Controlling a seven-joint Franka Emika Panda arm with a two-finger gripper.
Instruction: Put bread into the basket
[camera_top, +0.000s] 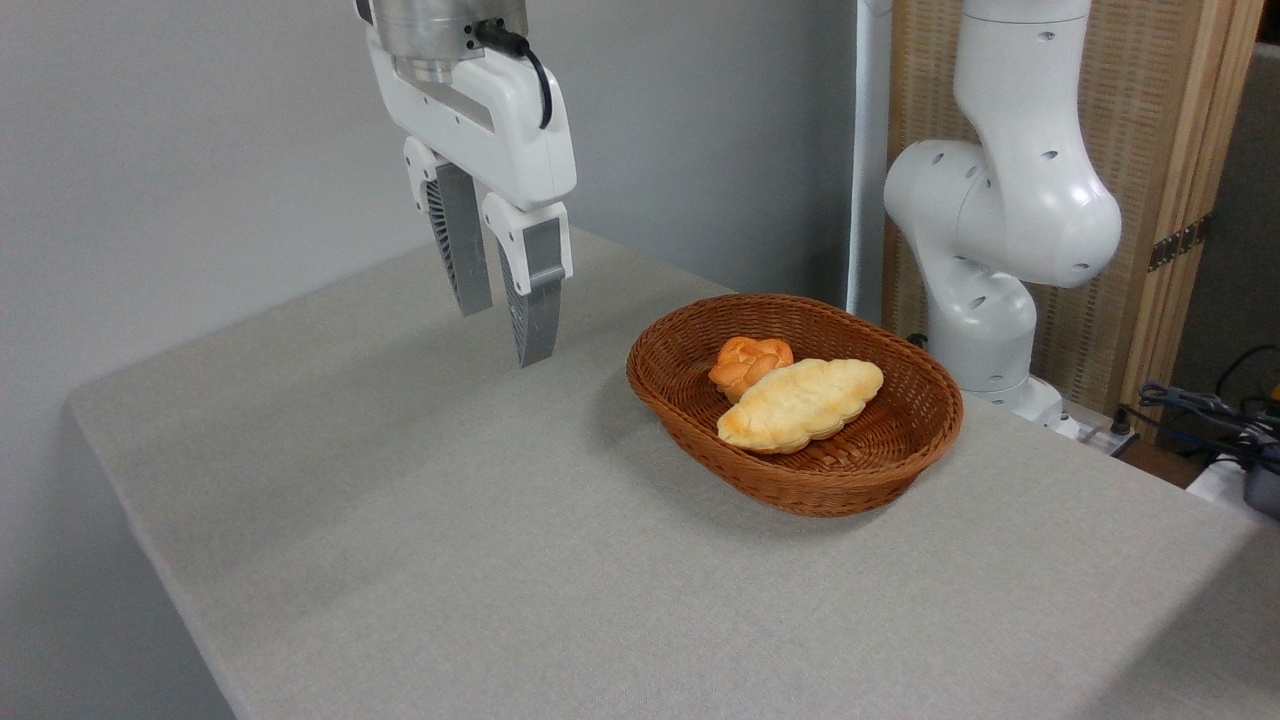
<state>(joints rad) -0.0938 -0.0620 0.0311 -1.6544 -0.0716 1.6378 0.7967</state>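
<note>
Bread (800, 404): pale-golden lobed loaf, lying inside the basket (690, 420), long axis running from lower left to upper right, the back of its left half leaning against or just touching a small orange knotted bun (750, 364) that sits toward the basket's back. Placement appears complete.

Basket: oval brown wicker, resting on the grey bench (420, 530), right of centre, near the robot's white base (990, 330).

Tool (505, 335): raised above the bench, well apart from the basket to its left, empty, fingers fully open with nothing between them.

Risks, as judged:
- Loaf sits partly propped on the bun, not flat on the weave; a knock to the basket could let it slide or roll toward the low flared rim.
- Any sweep of the tool to the right at low height could catch the basket's near wall and shove or tip it, the wicker being light.
- Needless re-grasp of the loaf could dent its soft crust or drag the bun out.
- Cables (1200, 410) at far right lie off the bench, clear of the work.
</note>
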